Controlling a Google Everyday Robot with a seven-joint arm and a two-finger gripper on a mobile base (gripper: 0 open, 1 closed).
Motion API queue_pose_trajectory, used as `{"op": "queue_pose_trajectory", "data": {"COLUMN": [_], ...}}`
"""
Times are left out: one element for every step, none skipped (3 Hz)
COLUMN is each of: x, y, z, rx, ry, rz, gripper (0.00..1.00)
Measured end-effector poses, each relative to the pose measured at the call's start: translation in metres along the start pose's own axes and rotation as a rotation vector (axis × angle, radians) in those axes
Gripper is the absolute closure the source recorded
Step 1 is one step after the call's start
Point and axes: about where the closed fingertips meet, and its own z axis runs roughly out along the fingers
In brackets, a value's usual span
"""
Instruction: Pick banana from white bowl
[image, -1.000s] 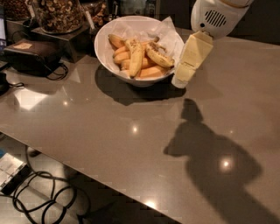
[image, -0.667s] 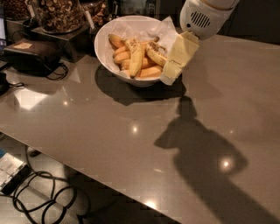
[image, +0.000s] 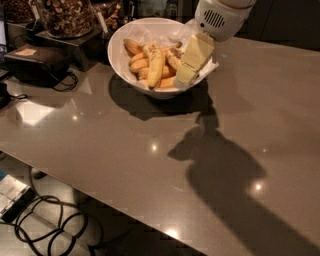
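One gripper (image: 184, 78), cream-coloured beneath a white wrist housing (image: 220, 17), hangs slanted over the far-right side of the white bowl (image: 129, 75). Its tip is lowered down and toward the picture's left, into the bowl's right half. Whether it is open or closed cannot be told from this angle. Just beside its tip, on the picture's left and slightly higher, lies the banana (image: 173, 56), short, plump and thickly spotted with brown. Part of it is hidden behind the gripper, so contact between the two cannot be judged. What shows of its long axis seems to run from upper left to lower right, roughly across the gripper's slant. The coming move therefore likely turns on a small shift toward the picture's left and a turn of the wrist to straddle the fruit across its width. Beyond it lies a longer, paler banana (image: 155, 65), close alongside and easy to catch by mistake. Past that are plain orange-yellow bananas (image: 139, 63) on crinkled paper (image: 150, 31). The bowl stands on a grey table (image: 100, 150).
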Motion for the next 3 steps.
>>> {"op": "queue_pose_trajectory", "data": {"x": [-0.010, -0.024, -0.031], "y": [-0.006, -0.014, -0.021], "z": [0.001, -0.001, 0.002], "rx": [-0.031, -0.048, -0.055], "ry": [-0.049, -0.081, -0.090], "rz": [0.038, 0.060, 0.082], "gripper": [0.00, 0.00, 0.05]}}
